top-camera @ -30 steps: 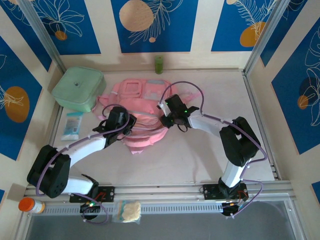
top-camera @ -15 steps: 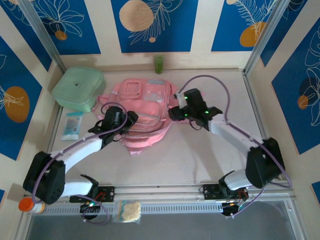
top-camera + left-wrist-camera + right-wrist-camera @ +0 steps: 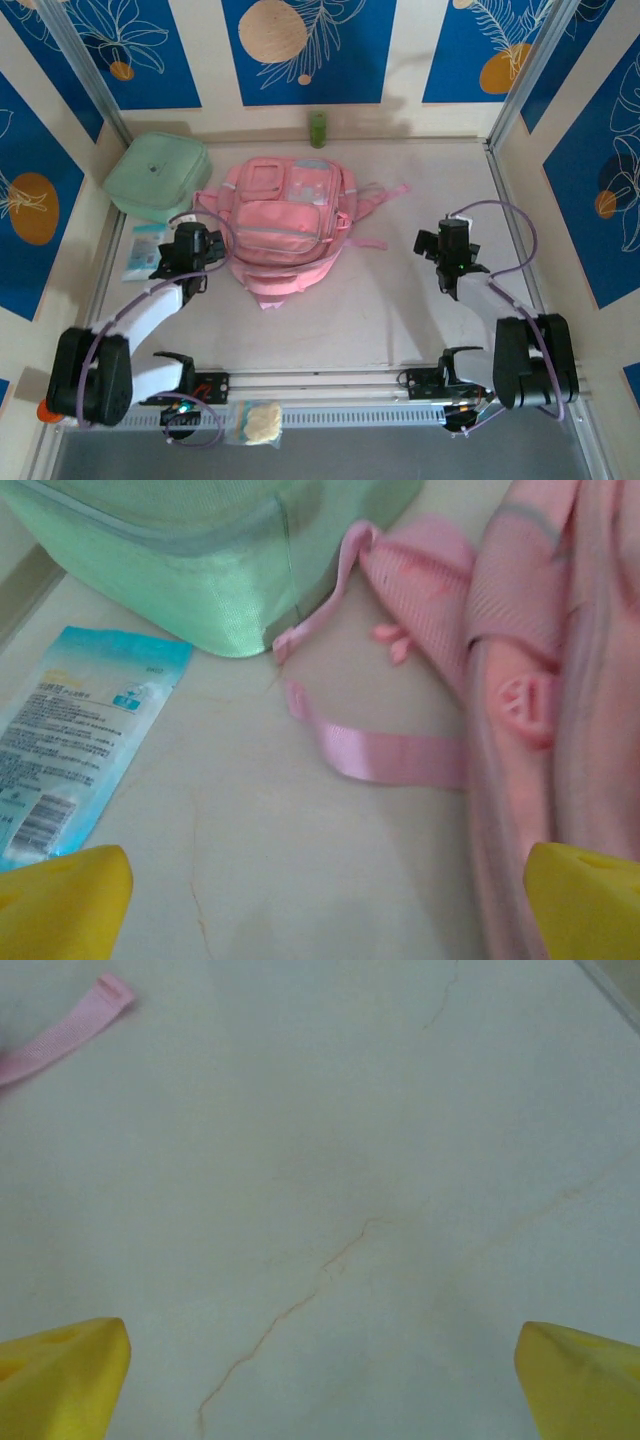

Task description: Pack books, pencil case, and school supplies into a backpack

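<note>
Yellow fingertips of the left claw [image 3: 325, 910] stand wide apart, nothing between them, low over the worktop [image 3: 400, 310]. Right claw [image 3: 320, 1380]: same, tips spread and empty.

From above, the left claw hangs just left of the backpack [image 3: 285, 225]; the right claw is well apart to its right. Backpack lies flat mid-worktop, front pockets up, looking full. Main opening not readable from here.

Judgement: both claws empty and off the bag, bare worktop around it, so packing looks done or nearly done. Contents cannot be checked from outside.

A teal-and-white packet [image 3: 146, 250] lies outside the bag, near left, in front of the mint-green box [image 3: 157, 177]. A green bottle [image 3: 318, 128] stands at the far wall.

Left wrist view adds the packet's printed face, a loose pink strap [image 3: 390, 755] lying flat, and the bag's side seam. Right wrist view adds fine cracks in the worktop and one strap end far left. Only the top view gives the whole layout.
</note>
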Available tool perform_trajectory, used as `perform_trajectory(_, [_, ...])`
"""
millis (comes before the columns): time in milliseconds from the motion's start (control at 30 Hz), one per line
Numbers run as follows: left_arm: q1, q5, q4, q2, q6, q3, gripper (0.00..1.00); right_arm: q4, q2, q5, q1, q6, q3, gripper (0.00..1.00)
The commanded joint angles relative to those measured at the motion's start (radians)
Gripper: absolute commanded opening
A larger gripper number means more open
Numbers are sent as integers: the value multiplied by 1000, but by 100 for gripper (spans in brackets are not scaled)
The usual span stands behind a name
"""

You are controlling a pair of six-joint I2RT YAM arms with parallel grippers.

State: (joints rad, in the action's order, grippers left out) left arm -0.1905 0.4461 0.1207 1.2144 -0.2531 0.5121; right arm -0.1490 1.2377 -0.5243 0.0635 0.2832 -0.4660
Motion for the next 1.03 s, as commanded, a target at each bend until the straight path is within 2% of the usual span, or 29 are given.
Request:
perform_trajectory(0, [21, -20, 352, 90, 263, -45, 99, -363, 78, 149, -28, -90, 31, 99])
perform_trajectory(67, [38, -55, 509, 146, 296, -82, 99, -395, 121, 232, -43, -103, 8, 99])
perform_trajectory(133, [79, -157, 639, 199, 274, -118, 99, -509, 157, 341, -56, -150, 25, 99])
perform_trajectory(200, [124, -302, 796, 276, 254, -164, 99, -542, 215, 415, -60, -171, 17, 99])
perform_trajectory(267, [134, -401, 1004, 370, 284, -207, 99, -730, 301, 459, -50, -201, 69, 99])
perform_trajectory(300, [135, -445, 986, 357, 293, -215, 99, -724, 299, 448, -49, -197, 73, 99])
perform_trajectory(333, [135, -451, 921, 334, 299, -203, 99, -621, 275, 442, -54, -193, 41, 99])
perform_trajectory(367, [136, -427, 890, 343, 289, -180, 99, -664, 293, 475, -73, -177, 46, 99])
perform_trajectory(433, [135, -400, 783, 344, 285, -126, 99, -632, 282, 457, -68, -181, 40, 99])
perform_trajectory(500, [132, -395, 831, 353, 287, -141, 99, -648, 281, 442, -60, -188, 48, 99])
perform_trajectory(1000, [134, -415, 818, 351, 293, -136, 99, -648, 287, 459, -66, -185, 44, 99])
